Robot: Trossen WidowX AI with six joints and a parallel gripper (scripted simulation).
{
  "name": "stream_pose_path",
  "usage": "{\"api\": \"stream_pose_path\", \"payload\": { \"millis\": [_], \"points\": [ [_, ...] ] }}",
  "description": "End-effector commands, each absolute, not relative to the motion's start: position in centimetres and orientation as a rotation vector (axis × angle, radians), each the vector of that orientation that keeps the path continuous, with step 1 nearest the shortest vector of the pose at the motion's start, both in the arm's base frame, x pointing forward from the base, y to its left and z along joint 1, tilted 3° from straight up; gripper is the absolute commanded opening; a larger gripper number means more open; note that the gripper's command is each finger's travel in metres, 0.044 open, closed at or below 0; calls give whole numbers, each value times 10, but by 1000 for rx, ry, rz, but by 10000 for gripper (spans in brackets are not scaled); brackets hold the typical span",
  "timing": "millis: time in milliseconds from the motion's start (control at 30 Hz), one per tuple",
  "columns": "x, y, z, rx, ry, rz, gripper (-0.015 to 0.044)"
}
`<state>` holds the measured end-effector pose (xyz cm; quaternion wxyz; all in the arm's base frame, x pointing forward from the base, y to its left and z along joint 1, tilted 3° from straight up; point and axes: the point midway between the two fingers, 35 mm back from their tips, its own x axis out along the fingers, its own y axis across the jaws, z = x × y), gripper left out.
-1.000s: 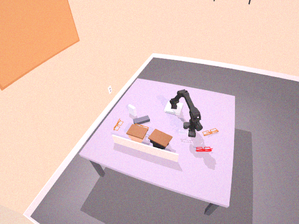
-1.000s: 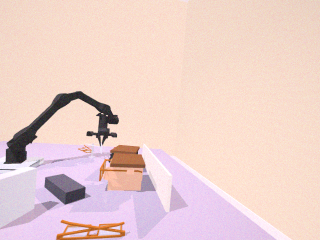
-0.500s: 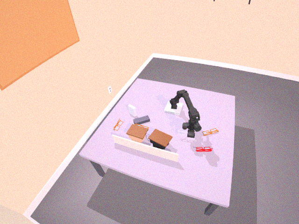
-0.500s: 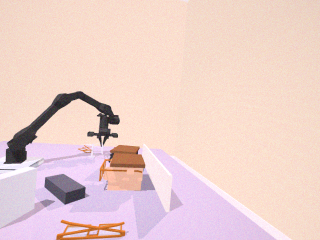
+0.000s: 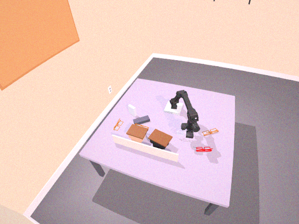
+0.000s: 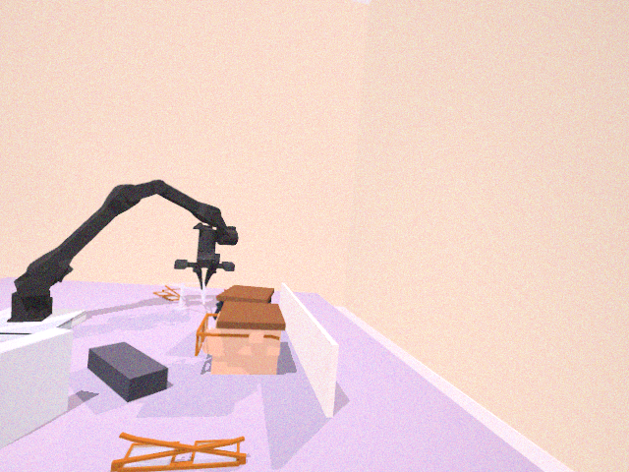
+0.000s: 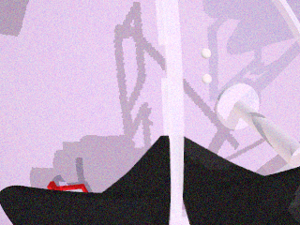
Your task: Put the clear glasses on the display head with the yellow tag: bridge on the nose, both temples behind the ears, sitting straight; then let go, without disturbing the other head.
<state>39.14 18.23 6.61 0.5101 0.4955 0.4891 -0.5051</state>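
My gripper [image 5: 188,136] [image 6: 205,283] [image 7: 171,142] points straight down, shut on the clear glasses [image 6: 202,296] [image 7: 168,56]. It holds them by a thin clear bar, and the frame hangs just over the table. Two display heads with brown tops stand in front of a white panel [image 5: 145,147] [image 6: 310,350]. The pale head [image 5: 137,132] [image 6: 246,353] wears orange glasses [image 6: 201,330]. The dark head [image 5: 160,138] [image 6: 245,293] is bare and stands close to my gripper. I cannot see a yellow tag in any view.
The arm's base stands on a white plate [image 5: 177,111]. A grey box [image 5: 141,119] [image 6: 127,371] and a white box [image 5: 131,109] [image 6: 30,381] lie near the heads. Loose orange glasses [image 5: 118,124] [image 6: 177,451], another orange pair [image 5: 210,131] [image 6: 167,293] and red glasses [image 5: 203,149] [image 7: 66,187] lie on the table.
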Motion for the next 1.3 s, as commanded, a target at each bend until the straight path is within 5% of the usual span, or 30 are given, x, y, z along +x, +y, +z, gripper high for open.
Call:
{"api": "stream_pose_path", "payload": {
  "millis": [0,1267],
  "points": [
    [394,176,66,1191,1177,-1220,0],
    [400,157,66,1190,1176,-1220,0]
  ]
}}
